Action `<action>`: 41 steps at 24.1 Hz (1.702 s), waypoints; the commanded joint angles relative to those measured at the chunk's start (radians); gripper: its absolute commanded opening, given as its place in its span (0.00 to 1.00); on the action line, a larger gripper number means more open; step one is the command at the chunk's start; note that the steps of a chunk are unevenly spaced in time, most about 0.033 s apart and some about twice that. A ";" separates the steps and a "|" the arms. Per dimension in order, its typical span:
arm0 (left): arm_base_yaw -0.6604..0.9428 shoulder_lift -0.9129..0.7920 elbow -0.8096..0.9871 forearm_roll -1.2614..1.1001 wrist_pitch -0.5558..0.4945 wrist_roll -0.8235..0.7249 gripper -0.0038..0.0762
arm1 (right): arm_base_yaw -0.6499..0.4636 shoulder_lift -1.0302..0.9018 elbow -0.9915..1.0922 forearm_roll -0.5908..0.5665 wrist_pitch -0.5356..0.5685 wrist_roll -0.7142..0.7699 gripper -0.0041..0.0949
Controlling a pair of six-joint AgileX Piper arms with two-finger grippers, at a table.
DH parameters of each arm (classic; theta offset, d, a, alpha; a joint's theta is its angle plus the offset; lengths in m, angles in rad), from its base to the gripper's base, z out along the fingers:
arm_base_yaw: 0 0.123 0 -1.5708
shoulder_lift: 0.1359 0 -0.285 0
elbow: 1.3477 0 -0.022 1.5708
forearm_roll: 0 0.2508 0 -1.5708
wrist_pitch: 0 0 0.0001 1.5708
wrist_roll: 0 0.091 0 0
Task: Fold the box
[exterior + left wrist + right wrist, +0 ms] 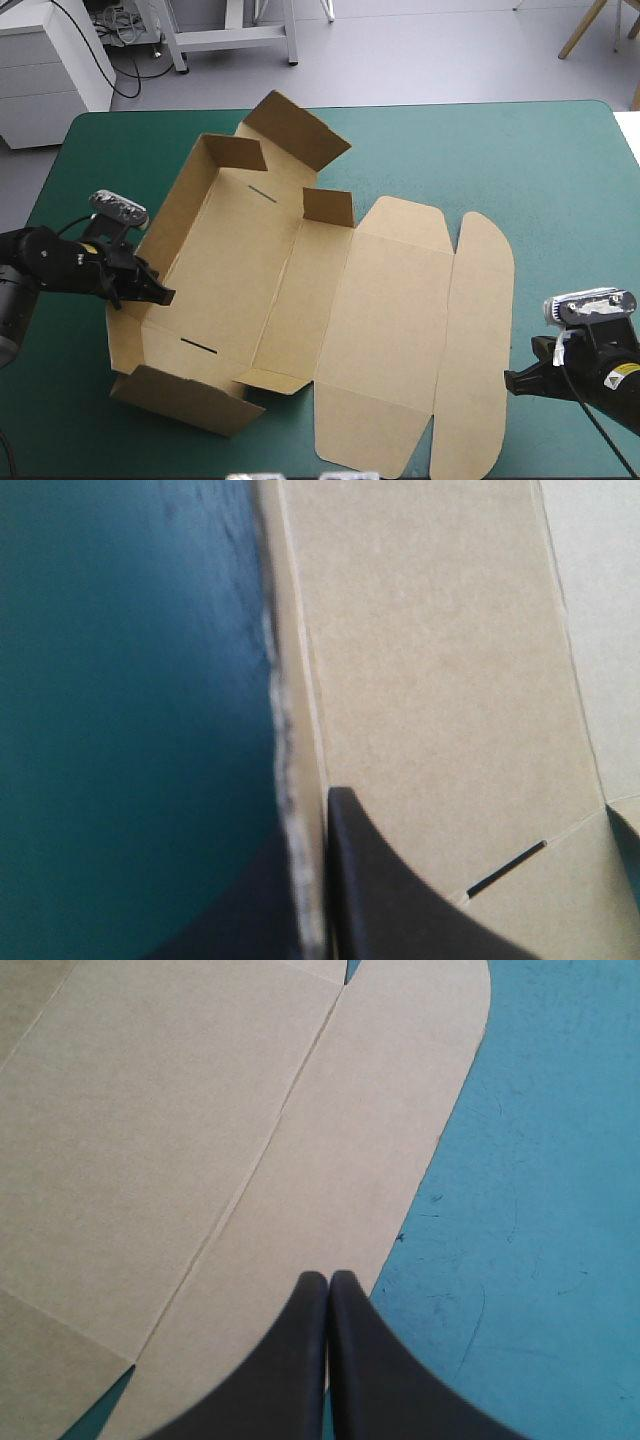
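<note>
The brown box (390, 300) lies mid-table on the teal-green cover (560, 180), its left-hand walls raised, lid flat. The left gripper (160, 293) pinches the left wall's rim (one black finger (400, 900) inside). The right gripper (512, 380), clenched and empty, sits at the lid's rounded flap edge

No text or number is legible on the box (390, 300).

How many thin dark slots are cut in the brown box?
2. One slot is in the box floor toward the table's far edge; the other slot is toward the near edge. The raised walls may hide more.
</note>
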 commanded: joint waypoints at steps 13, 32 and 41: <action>-0.699 0.148 -0.129 0.485 -0.677 0.150 0.04 | 0.001 0.008 -0.027 0.007 -0.037 -0.007 0.02; -0.911 0.260 -0.158 1.289 -0.574 -0.267 0.04 | 0.001 0.008 -0.027 0.007 -0.060 -0.007 0.02; -1.043 0.313 -0.079 1.829 -0.419 -0.866 0.04 | 0.001 0.008 -0.027 0.007 -0.023 -0.074 0.03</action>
